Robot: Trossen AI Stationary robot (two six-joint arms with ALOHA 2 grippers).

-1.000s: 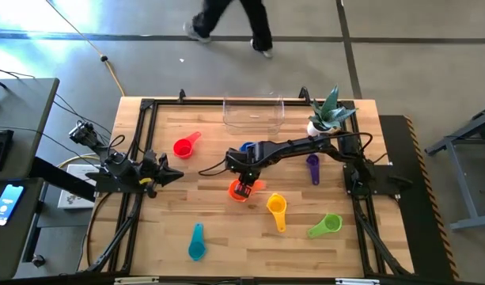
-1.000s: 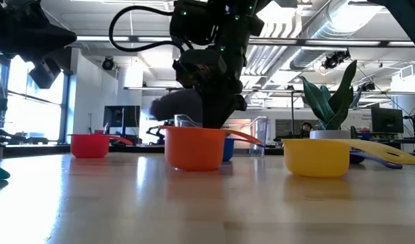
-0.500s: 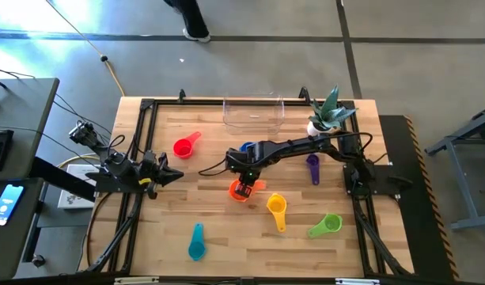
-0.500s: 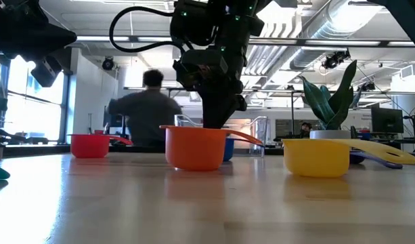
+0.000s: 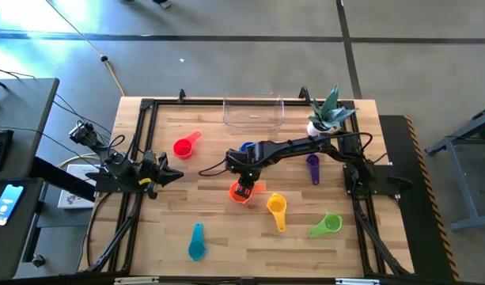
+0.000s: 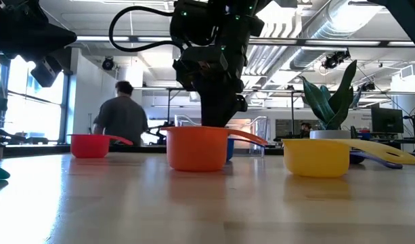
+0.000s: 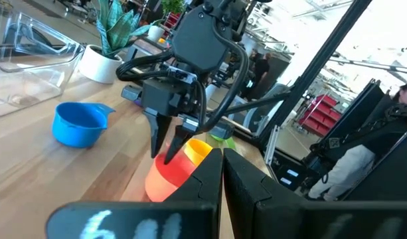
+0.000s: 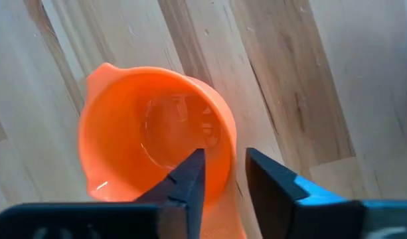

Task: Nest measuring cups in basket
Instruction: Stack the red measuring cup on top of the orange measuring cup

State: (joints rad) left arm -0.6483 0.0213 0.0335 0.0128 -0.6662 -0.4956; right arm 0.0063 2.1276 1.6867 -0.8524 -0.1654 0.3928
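Note:
My right gripper (image 5: 242, 188) points down at the orange cup (image 5: 236, 193), which stands upright near the table's middle. It is open: one finger is in the bowl (image 8: 150, 139), the other outside. The remaining cups lie apart on the wood: red (image 5: 183, 147), blue (image 5: 247, 148), purple (image 5: 312, 165), yellow (image 5: 276, 207), green (image 5: 327, 225), teal (image 5: 196, 245). The clear basket (image 5: 253, 113) sits at the far edge. My left gripper (image 5: 164, 176) waits shut at the table's left edge. My right gripper comes from above with one finger (image 8: 193, 169) inside the orange cup's bowl and the other finger (image 8: 263, 172) outside. The wall (image 8: 224, 166) beside the handle's root lies between them. Whether either finger touches it, I cannot tell. The cup's base rests on the table.
A white pot with a green plant (image 5: 321, 119) stands at the far right, next to the basket. The blue cup is just beyond the right gripper. There is bare wood toward the near left (image 5: 163, 229). A person (image 6: 122, 118) moves in the room beyond the far edge.
Nothing on the table has visibly moved, and both arms have held still. The person beyond the far edge has walked leftward and has almost left the high view.

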